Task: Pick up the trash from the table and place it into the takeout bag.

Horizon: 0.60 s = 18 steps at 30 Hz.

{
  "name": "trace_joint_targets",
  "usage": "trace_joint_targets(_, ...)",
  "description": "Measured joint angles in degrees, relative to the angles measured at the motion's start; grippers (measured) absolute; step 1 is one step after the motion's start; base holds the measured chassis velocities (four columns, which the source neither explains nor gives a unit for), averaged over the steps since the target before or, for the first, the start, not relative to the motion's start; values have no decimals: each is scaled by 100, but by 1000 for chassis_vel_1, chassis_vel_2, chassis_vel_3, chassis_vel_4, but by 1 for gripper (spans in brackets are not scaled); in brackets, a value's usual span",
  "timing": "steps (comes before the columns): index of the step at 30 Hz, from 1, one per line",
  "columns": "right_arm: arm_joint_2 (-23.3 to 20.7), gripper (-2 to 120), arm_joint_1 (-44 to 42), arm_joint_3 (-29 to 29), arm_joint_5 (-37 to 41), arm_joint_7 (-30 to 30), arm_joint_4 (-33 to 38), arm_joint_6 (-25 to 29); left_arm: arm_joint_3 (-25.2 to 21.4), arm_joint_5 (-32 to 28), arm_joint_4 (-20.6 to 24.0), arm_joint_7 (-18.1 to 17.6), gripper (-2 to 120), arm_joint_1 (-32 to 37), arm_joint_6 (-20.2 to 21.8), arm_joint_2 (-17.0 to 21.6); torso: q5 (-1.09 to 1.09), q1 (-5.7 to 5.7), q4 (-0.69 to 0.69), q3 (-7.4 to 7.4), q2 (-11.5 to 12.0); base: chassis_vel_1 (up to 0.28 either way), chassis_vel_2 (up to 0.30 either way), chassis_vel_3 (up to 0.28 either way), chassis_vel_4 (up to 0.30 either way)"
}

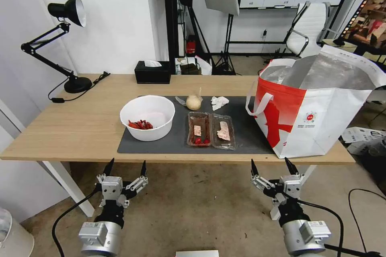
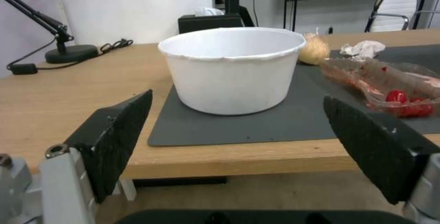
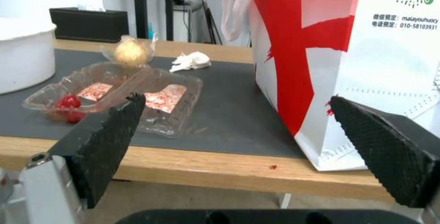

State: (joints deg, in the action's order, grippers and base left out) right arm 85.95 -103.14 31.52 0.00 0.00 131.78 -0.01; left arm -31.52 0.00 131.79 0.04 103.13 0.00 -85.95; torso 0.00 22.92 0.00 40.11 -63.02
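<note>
Head view: at the far left of the table [image 1: 80,124] we see a lamp [image 1: 66,12], with a black tissue box [image 1: 152,72] at the far edge to its right. On the left part of the grey mat [image 1: 169,140] stands the white bowl [image 1: 147,117] with red scraps inside. Just right of it lies the clear tray [image 1: 210,129], opened flat, holding food bits. Beyond the tray sit the beige lump [image 1: 194,102] and, just right of that, the crumpled tissue [image 1: 219,102]. The bag [image 1: 317,108] stands upright at the table's right end, its mouth open and foil lining showing.

Our left gripper [image 1: 125,167] hangs below the near edge in front of the bowl, jaws spread wide and empty. Our right gripper [image 1: 274,166] hangs likewise in front of the bag's near left corner, wide apart, holding nothing.
</note>
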Motion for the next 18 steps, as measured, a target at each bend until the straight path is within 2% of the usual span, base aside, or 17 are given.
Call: trace_joint_targets(18,0,100,0,0,0,1,0,2,0,0,0,-4,100,0,0,0,0,0,0,0,0,0,0,0,0)
